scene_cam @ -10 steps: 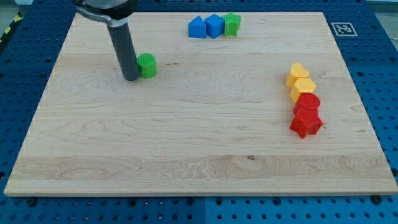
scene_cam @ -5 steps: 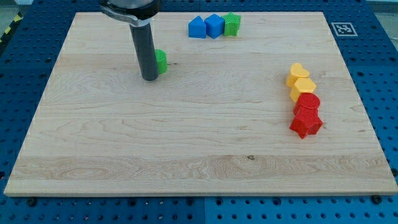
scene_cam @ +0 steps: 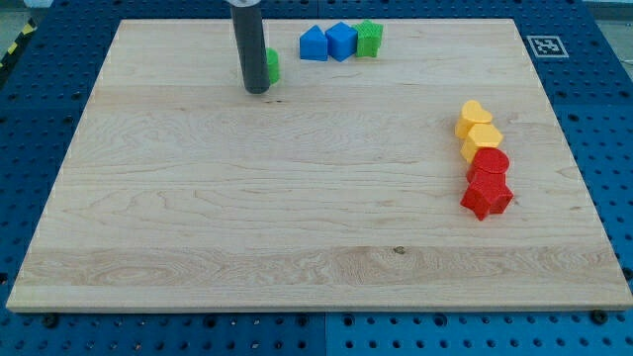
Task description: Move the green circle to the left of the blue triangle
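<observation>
The green circle (scene_cam: 272, 65) sits near the view's top, mostly hidden behind my rod; only its right edge shows. My tip (scene_cam: 256, 90) rests on the board against the circle's lower left side. The blue triangle (scene_cam: 314, 44) lies to the right of the circle, a short gap away, at the left end of a row along the top edge.
A blue cube (scene_cam: 341, 41) and a green star (scene_cam: 369, 38) touch the triangle's right side in a row. At the view's right, two yellow blocks (scene_cam: 477, 129) and two red blocks (scene_cam: 487, 182) form a column on the wooden board (scene_cam: 297, 218).
My tip has pushed the green circle up and to the right, from the board's upper left toward the blue triangle. The other blocks have not moved.
</observation>
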Controlling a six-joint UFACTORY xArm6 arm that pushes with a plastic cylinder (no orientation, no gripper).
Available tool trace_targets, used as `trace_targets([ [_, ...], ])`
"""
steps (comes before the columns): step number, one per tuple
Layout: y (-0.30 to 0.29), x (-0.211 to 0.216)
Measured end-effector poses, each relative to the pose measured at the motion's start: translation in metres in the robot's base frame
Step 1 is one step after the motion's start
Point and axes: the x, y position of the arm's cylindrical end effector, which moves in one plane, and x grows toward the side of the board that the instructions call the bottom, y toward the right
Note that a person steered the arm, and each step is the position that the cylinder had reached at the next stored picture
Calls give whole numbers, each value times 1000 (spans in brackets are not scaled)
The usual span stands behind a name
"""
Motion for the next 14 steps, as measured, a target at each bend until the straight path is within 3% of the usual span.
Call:
trace_targets([
  [4,0,-38],
  [7,-69,-39],
  [14,8,-50],
])
